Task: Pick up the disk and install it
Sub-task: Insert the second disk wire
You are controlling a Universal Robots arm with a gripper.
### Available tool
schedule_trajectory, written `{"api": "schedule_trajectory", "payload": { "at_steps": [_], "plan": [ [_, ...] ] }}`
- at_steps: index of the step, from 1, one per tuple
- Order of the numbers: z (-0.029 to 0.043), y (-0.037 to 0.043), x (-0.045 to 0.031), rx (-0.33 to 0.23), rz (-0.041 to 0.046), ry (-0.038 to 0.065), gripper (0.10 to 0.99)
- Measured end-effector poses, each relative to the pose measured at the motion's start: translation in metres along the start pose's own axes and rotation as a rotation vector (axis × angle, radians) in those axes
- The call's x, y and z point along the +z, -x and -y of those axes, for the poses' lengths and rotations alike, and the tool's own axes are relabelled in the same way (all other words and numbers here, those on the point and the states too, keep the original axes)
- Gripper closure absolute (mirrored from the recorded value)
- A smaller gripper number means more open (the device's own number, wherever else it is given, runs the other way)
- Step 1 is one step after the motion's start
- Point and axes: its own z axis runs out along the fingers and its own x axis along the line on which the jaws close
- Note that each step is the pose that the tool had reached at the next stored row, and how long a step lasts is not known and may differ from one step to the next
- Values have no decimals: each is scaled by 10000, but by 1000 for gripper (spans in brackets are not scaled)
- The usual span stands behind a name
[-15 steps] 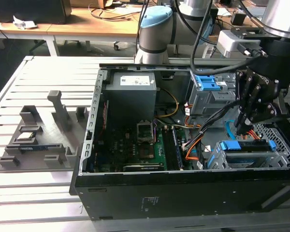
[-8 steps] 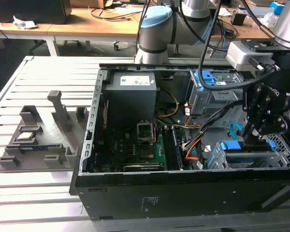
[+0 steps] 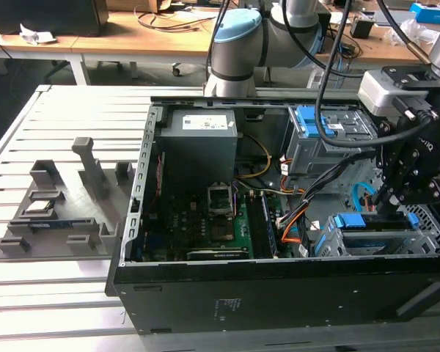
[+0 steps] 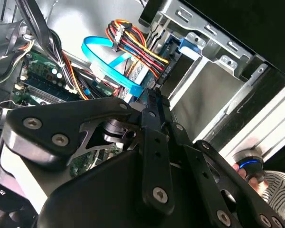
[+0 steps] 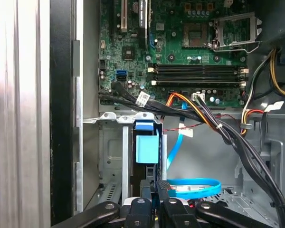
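In the first wrist view the disk [image 5: 147, 148] stands edge-on, its bright blue caddy rail facing the camera. It sits in the mouth of a grey metal drive bay [image 5: 109, 156] beside the case wall. My gripper [image 5: 156, 197] is shut at the disk's near edge, with its black fingers together. The second wrist view shows the black linkage narrowing to the gripper [image 4: 149, 102] in front of the same bay [image 4: 213, 57]. In the exterior view my gripper [image 3: 391, 198] hangs over the lower drive cage [image 3: 367, 238] at the exterior view's right.
A thick cable bundle [image 5: 218, 128] and a blue flat cable [image 5: 194, 186] run close to the bay. The green motherboard [image 5: 190, 47] lies beyond. The power supply [image 3: 202, 143] and an upper blue-fronted cage [image 3: 330, 132] fill the case's back. A grey fixture [image 3: 59, 213] sits on the slatted table.
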Motion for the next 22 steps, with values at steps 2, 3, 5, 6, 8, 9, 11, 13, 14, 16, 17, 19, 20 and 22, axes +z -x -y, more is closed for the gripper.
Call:
{"api": "schedule_trajectory", "payload": {
  "at_steps": [2,3,5,6,8,9,11,13,14,16,17,19,20,22],
  "plan": [
    [0,1,37,-2,93,0,925],
    [0,2,46,-2,146,0,925],
    [8,2,67,-113,196,-3,925],
    [8,0,71,-160,200,-5,925],
    [9,-10,80,-204,201,-6,925],
    [10,-15,82,-219,201,-6,925],
    [13,-24,85,-244,201,-6,925],
    [18,-28,91,-260,200,-7,925],
    [18,-30,105,-260,213,-7,925],
    [17,-32,129,-260,230,-8,925],
    [17,-34,148,-260,243,-7,925],
    [17,-40,160,-260,242,-7,925],
    [17,-43,165,-260,245,-7,925],
    [17,-43,168,-260,249,-8,925]
  ]
}}
